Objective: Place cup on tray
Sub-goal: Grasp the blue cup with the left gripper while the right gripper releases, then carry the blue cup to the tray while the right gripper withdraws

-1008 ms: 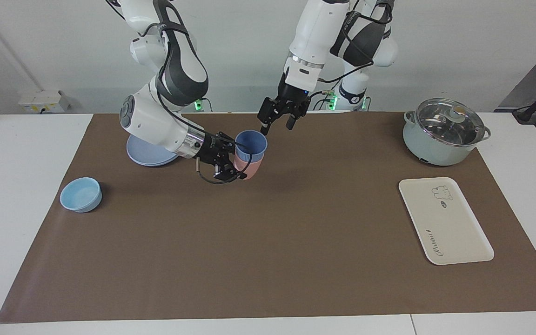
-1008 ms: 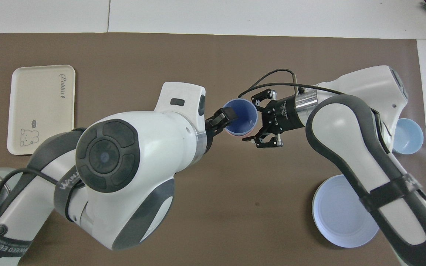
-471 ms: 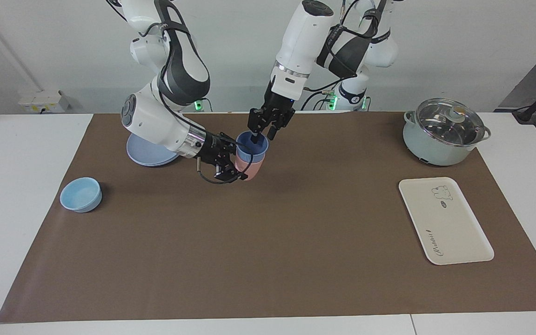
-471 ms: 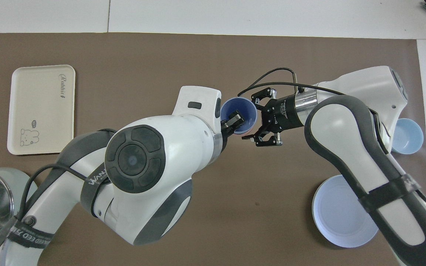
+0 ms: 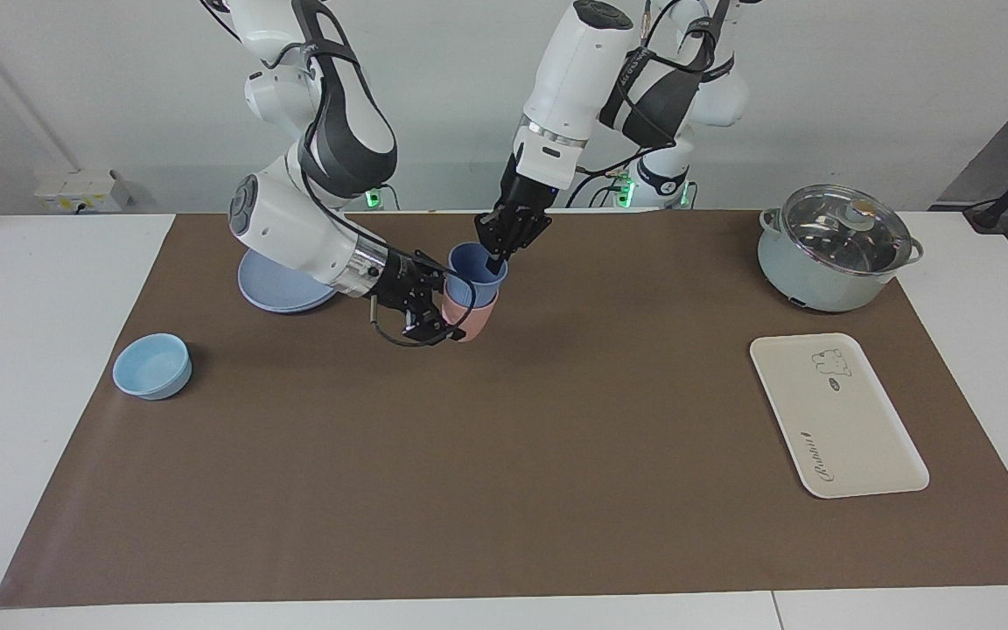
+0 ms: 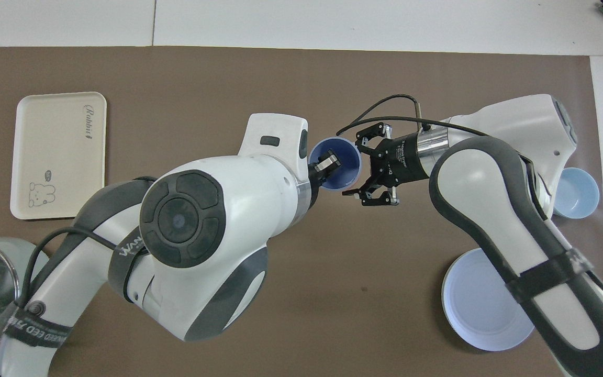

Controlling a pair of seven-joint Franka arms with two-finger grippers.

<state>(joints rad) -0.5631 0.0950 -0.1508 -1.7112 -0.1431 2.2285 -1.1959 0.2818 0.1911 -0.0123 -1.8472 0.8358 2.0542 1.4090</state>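
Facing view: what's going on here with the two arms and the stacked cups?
The blue cup sits nested in a pink cup mid-table. The right gripper holds the pink cup from the side, while the left gripper pinches the blue cup's rim. The tray, toward the left arm's end, has nothing on it.

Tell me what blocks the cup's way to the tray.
Nothing visible on the mat between the cup and the tray. The cup sits nested in the pink cup, which the right gripper holds; the left gripper pinches its rim.

Left tool (image 6: 326,166) pinches the cup (image 6: 335,163) rim; tray (image 6: 55,157) apart.
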